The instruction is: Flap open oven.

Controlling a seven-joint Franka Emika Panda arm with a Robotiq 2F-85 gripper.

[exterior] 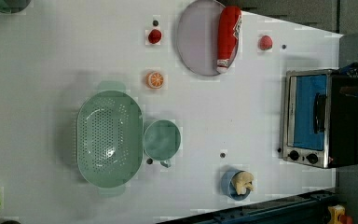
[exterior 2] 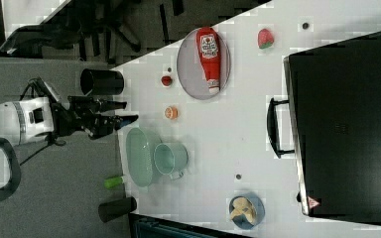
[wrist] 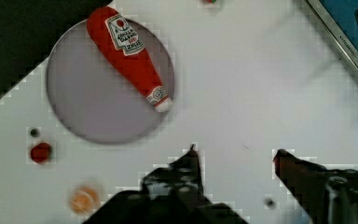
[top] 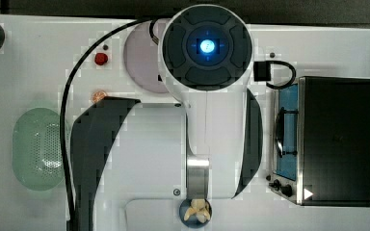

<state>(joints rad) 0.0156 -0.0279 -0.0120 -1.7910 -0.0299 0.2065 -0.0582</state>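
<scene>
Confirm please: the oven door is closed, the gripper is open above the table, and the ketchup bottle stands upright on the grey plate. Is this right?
Not fully. The ketchup bottle lies on its side across the grey plate, as the wrist view shows. The rest holds: the oven has its door closed, and the gripper is open above the table.

Bare worktop (exterior: 242, 112) lies open before the oven (exterior: 319, 119) door and its handle (exterior: 319, 113) in the left view; the plate (exterior: 198, 39) with the ketchup bottle (exterior: 228, 35) stands well apart; the blue bowl (exterior: 235, 184) sits near the knob end; colander (exterior: 109, 140) and cup (exterior: 162, 140) crowd farther off.
</scene>
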